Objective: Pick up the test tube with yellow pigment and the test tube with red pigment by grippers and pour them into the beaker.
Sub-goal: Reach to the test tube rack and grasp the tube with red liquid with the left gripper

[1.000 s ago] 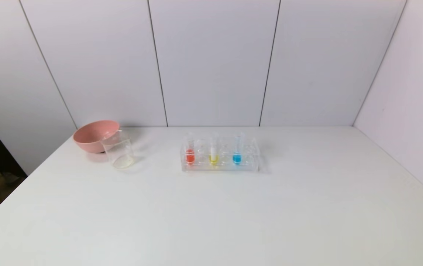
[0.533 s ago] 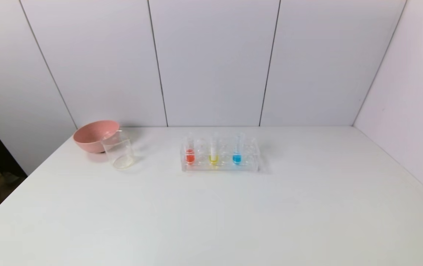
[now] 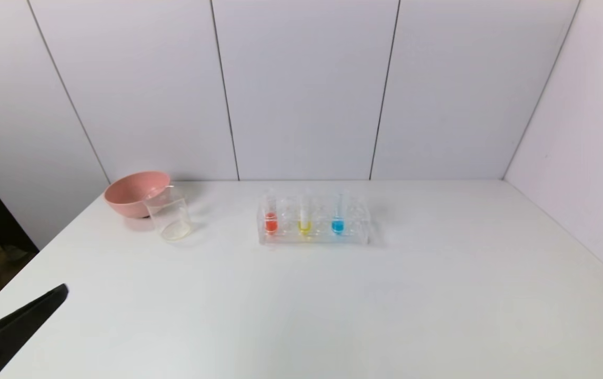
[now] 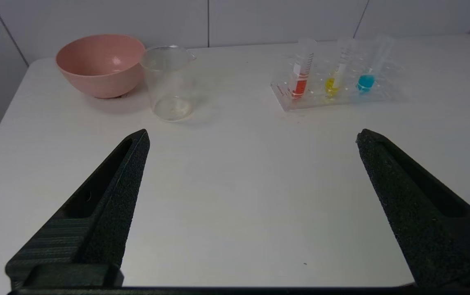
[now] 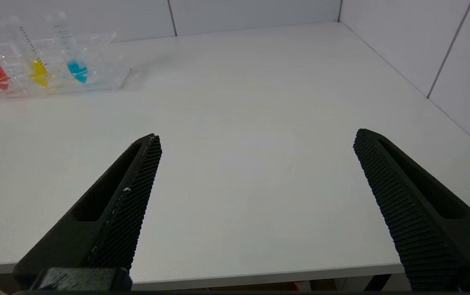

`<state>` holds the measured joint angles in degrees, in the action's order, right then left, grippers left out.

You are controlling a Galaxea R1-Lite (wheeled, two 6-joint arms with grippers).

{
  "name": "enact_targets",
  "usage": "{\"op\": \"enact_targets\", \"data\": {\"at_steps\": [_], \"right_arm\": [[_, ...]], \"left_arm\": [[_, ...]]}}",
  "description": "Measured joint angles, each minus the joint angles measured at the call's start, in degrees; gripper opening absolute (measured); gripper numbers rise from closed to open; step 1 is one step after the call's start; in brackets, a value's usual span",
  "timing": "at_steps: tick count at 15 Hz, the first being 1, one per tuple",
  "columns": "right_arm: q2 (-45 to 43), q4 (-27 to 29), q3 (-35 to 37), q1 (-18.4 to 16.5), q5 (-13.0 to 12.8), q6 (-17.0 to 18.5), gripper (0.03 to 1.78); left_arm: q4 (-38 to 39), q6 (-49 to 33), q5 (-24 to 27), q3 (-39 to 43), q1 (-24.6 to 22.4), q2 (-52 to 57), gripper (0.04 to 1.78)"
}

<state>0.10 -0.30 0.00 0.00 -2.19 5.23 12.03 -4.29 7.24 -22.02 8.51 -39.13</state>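
The test tube with red pigment [image 3: 270,218] and the test tube with yellow pigment [image 3: 304,220] stand upright in a clear rack [image 3: 357,234] at the table's middle back. The clear beaker [image 3: 169,215] stands to the rack's left, in front of the pink bowl. My left gripper [image 4: 251,137] is open and empty over the near left of the table; one of its fingers [image 3: 22,321] shows in the head view's bottom left corner. My right gripper [image 5: 257,137] is open and empty above the table's near edge, out of the head view. Both grippers are far from the tubes.
A tube with blue liquid [image 3: 338,220] stands in the rack to the right of the yellow one. A pink bowl [image 3: 133,193] touches the beaker at the back left. White walls close the back and right; the table's left edge drops off.
A black finger of my left gripper has come into the head view at the bottom left. The tubes, beaker and bowl have not moved.
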Motion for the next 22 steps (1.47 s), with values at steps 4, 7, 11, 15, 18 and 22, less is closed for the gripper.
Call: {"op": "enact_targets", "data": {"at_steps": [4, 7, 11, 15, 18, 22], "right_arm": [[0.00, 0.00, 0.00, 0.00, 0.00, 0.02, 1.71], [0.00, -0.02, 0.00, 0.00, 0.00, 0.02, 1.71], [0.00, -0.02, 0.00, 0.00, 0.00, 0.02, 1.71], [0.00, -0.02, 0.00, 0.00, 0.00, 0.02, 1.71], [0.00, 0.00, 0.00, 0.00, 0.00, 0.02, 1.71], [0.00, -0.02, 0.00, 0.00, 0.00, 0.02, 1.71]], "left_arm": [[7.78, 0.49, 3.41, -4.63, 4.39, -21.75, 1.76], [9.68, 0.72, 1.74, -10.91, 11.23, -35.69, 1.76], [10.34, -2.04, -8.08, -18.97, 21.07, -49.02, 1.76], [12.30, -6.27, -22.33, -26.19, 28.23, -59.77, 1.76], [23.03, -6.12, -32.21, -28.53, 30.32, -66.60, 1.76], [34.71, -4.72, -39.22, -30.46, 30.71, -72.97, 1.76]]}}
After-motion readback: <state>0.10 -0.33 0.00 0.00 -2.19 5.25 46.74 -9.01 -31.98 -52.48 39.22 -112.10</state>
